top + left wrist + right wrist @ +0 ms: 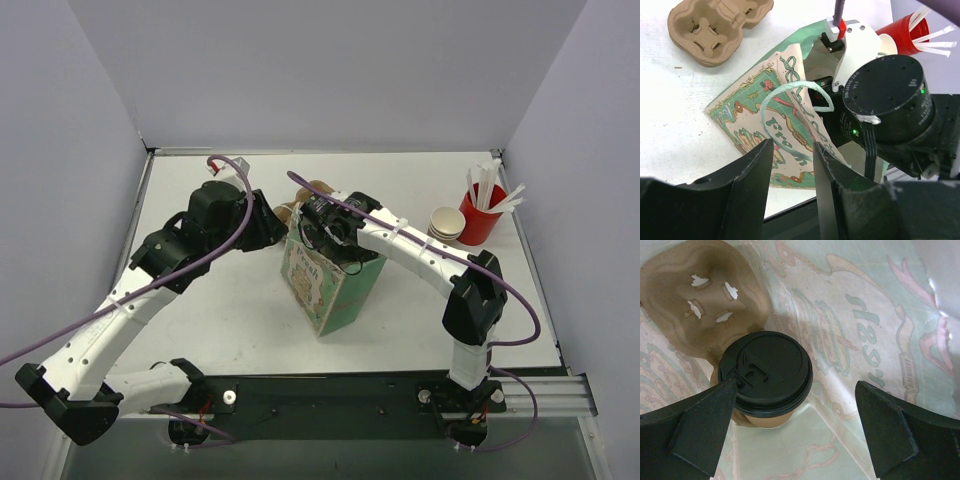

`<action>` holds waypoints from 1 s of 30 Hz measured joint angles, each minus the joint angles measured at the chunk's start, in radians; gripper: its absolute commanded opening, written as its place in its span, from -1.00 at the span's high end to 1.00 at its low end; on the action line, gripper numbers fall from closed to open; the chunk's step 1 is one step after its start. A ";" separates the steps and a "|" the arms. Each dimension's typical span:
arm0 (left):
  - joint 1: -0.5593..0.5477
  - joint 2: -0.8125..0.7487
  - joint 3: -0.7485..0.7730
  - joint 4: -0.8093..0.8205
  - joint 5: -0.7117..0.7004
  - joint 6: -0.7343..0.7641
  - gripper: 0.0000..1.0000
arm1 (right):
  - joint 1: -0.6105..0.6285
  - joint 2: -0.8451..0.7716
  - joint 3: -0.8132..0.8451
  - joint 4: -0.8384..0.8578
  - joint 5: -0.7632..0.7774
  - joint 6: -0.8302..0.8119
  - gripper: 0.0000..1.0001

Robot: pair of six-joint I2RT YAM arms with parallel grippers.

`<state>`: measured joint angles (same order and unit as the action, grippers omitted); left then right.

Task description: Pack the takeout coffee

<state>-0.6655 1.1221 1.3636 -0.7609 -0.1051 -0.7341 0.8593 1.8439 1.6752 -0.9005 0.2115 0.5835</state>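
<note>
The takeout coffee (765, 372), a brown paper cup under a black lid, stands inside the printed green paper bag (330, 285). It sits in one socket of a brown pulp carrier (705, 295) on the bag's floor. My right gripper (795, 425) is down in the bag's mouth and open wide; its left finger (695, 435) is at the lid's rim, its right finger well clear. My left gripper (792, 170) is at the bag's upper left side, open, with nothing between its fingers. The bag's printed panel and pale handle loop (790, 105) lie just beyond them.
Another pulp carrier (715, 25) lies on the table behind the bag. A red cup of white sticks (480, 215) and a stack of brown cups (447, 224) stand at the back right. The right arm's wrist (885, 95) fills the space over the bag.
</note>
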 measured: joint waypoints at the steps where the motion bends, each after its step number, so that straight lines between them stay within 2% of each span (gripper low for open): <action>1: 0.000 0.004 -0.006 0.007 -0.002 -0.003 0.07 | 0.000 0.000 0.000 0.000 0.000 0.000 -1.00; 3: 0.000 0.015 -0.013 0.014 -0.006 -0.008 0.15 | 0.000 0.000 0.001 0.000 0.000 0.000 -1.00; 4: 0.000 0.022 -0.014 0.019 -0.008 -0.011 0.27 | 0.000 0.000 0.002 -0.001 0.000 0.000 -1.00; 8: 0.000 0.048 -0.016 0.019 -0.027 -0.016 0.44 | 0.000 0.000 0.009 -0.002 0.000 0.001 -1.00; 14: 0.000 0.056 -0.016 -0.001 -0.058 -0.017 0.42 | 0.000 0.000 0.014 -0.005 0.001 0.004 -1.00; 17: 0.000 0.056 -0.015 -0.020 -0.070 -0.017 0.28 | -0.001 0.000 0.014 -0.006 0.001 0.005 -1.00; 19: 0.000 0.056 -0.014 -0.033 -0.075 -0.016 0.10 | -0.001 0.000 0.014 -0.006 0.001 0.005 -1.00; 22: 0.000 0.056 -0.014 -0.051 -0.077 -0.015 0.05 | -0.001 0.000 0.014 -0.008 0.001 0.008 -1.00; 24: 0.001 0.057 -0.009 -0.068 -0.078 -0.015 0.04 | -0.001 0.000 0.014 -0.008 0.001 0.010 -1.00; 30: 0.011 0.056 -0.009 -0.059 -0.069 -0.018 0.26 | -0.001 0.000 0.014 -0.010 0.001 0.013 -1.00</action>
<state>-0.6544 1.1786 1.3544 -0.8200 -0.1745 -0.7521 0.8581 1.8439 1.6897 -0.9100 0.2123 0.5961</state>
